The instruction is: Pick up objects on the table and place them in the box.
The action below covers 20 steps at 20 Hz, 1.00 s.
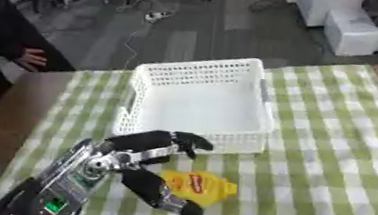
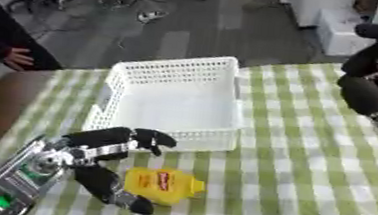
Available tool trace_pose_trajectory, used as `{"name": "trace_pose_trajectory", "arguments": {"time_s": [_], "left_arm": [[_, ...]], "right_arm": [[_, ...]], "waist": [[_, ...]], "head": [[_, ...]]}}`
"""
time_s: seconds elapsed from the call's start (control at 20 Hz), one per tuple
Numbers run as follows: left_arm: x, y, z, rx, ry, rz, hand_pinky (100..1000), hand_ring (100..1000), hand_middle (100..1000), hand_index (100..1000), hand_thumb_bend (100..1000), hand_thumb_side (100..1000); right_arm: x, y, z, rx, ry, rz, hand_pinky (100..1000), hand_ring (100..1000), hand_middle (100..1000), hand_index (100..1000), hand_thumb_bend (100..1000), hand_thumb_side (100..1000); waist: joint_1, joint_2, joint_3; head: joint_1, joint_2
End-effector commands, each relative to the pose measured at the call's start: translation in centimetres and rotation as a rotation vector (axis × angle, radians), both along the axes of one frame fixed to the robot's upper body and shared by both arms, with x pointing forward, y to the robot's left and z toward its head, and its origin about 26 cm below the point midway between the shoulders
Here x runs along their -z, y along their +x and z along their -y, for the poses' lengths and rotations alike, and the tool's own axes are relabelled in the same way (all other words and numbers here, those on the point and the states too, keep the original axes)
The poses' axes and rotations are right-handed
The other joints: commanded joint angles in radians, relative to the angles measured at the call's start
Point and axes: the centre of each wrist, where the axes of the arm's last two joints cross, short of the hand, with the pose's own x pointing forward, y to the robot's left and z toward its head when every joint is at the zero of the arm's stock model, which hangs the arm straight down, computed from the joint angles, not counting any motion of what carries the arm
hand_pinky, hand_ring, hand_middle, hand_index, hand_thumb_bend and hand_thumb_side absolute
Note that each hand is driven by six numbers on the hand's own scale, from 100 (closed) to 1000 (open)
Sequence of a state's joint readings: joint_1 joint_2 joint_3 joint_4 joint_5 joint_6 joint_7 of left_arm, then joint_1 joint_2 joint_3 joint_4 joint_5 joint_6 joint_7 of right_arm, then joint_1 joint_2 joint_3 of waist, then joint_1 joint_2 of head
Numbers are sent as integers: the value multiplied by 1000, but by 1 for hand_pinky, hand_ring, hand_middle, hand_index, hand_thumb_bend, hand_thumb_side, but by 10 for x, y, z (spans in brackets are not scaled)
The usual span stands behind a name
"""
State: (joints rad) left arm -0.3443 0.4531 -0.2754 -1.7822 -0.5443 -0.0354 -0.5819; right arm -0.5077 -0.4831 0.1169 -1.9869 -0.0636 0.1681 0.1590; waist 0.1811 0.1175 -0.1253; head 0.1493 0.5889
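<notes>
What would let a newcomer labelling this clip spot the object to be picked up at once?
Find the white basket on the green checked tablecloth. Just in front of its near wall, beside the left hand, lies a yellow packet. It alone is bright yellow, with a red label.

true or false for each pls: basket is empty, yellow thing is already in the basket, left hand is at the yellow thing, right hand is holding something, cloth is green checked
1. The basket is empty. True.
2. The yellow thing is in the basket. False: it lies on the cloth, in front of the basket.
3. The left hand is at the yellow thing. True, its fingers bracket it.
4. The right hand holds something. False: it hangs raised at the right, holding nothing.
5. The cloth is green checked. True.
</notes>
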Motion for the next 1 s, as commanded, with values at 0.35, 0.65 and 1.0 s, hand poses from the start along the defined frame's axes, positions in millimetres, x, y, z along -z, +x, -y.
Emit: {"name": "trace_pose_trajectory", "arguments": {"time_s": [0.35,0.65,1.0], "left_arm": [[-1,6,0,-41,42,-9,864,844,957,1000,683,824],[5,9,-1,-57,49,-26,863,842,957,1000,676,822],[9,11,-2,-66,65,-38,871,846,956,1000,678,822]], "right_arm": [[-8,-2,-1,-12,-5,26,354,527,537,838,819,594],[-9,-2,-2,-14,-7,25,354,528,537,839,818,594],[-9,-2,-2,-15,-8,25,354,528,537,839,817,596]], "waist": [[-4,-11,-3],[-4,-10,-3],[-4,-10,-4]], "head": [[1,-2],[1,-3],[0,-2]]}}
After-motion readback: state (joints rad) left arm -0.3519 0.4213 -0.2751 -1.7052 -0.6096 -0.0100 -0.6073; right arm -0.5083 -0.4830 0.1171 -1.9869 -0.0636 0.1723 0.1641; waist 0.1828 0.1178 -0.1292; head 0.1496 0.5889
